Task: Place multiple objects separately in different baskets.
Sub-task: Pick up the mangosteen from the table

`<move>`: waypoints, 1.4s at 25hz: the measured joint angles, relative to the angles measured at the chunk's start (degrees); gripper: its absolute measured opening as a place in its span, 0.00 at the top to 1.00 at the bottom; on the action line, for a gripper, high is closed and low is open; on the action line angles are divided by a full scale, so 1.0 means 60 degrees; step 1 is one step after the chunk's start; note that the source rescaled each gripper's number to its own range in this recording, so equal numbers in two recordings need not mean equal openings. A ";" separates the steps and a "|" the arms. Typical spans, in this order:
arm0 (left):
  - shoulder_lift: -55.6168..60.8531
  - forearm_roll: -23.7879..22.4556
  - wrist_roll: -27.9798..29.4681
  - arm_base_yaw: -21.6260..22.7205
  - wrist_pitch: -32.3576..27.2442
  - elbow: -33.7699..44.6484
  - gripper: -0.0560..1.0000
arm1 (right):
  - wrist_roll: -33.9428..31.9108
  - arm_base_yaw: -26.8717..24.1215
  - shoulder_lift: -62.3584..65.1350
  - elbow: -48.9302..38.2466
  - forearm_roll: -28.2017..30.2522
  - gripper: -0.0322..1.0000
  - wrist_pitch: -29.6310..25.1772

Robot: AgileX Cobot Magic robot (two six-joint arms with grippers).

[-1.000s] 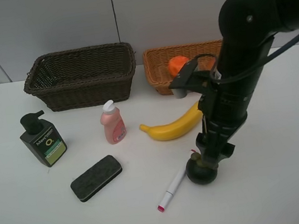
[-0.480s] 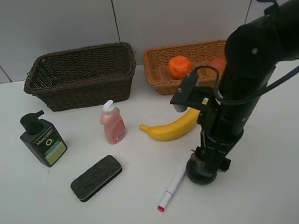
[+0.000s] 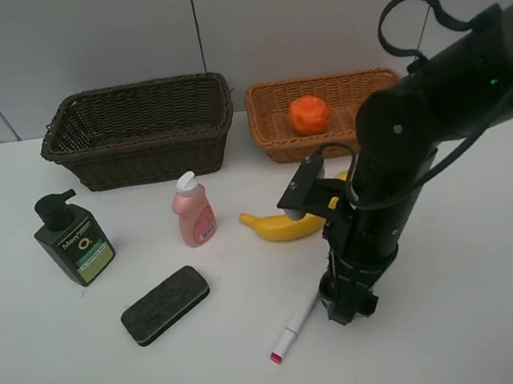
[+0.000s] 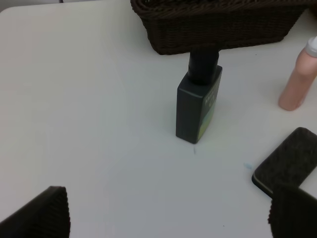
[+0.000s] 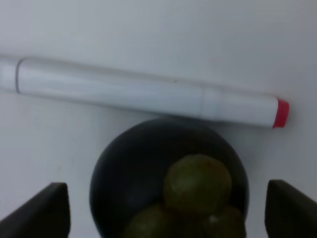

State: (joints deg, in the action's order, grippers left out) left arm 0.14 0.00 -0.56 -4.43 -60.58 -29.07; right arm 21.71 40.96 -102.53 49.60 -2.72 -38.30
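- On the table (image 3: 484,293), the right gripper (image 5: 171,208) stands wide around the dark mangosteen (image 5: 148,168), which seems to touch the white marker (image 5: 143,99).
- Risk: the closing jaws may push the marker, or the round fruit may roll out.
- The left gripper (image 4: 171,213) is wide and empty.
- Count: two baskets, dark basket (image 3: 150,159) and tan basket (image 3: 274,146); two bottles, pump bottle (image 3: 74,241) and pink bottle (image 3: 193,213); one banana (image 3: 276,228), one orange (image 3: 308,114), one eraser (image 3: 165,304).
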 joint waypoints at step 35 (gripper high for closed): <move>0.0000 0.0000 0.0000 0.0000 -0.0008 0.0000 0.00 | 0.0000 0.0000 -0.0360 0.0000 -0.0527 0.24 0.0226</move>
State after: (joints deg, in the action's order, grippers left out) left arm 0.14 0.00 -0.56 -4.43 -60.63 -29.07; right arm 21.71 40.96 -104.69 49.60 -5.88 -36.94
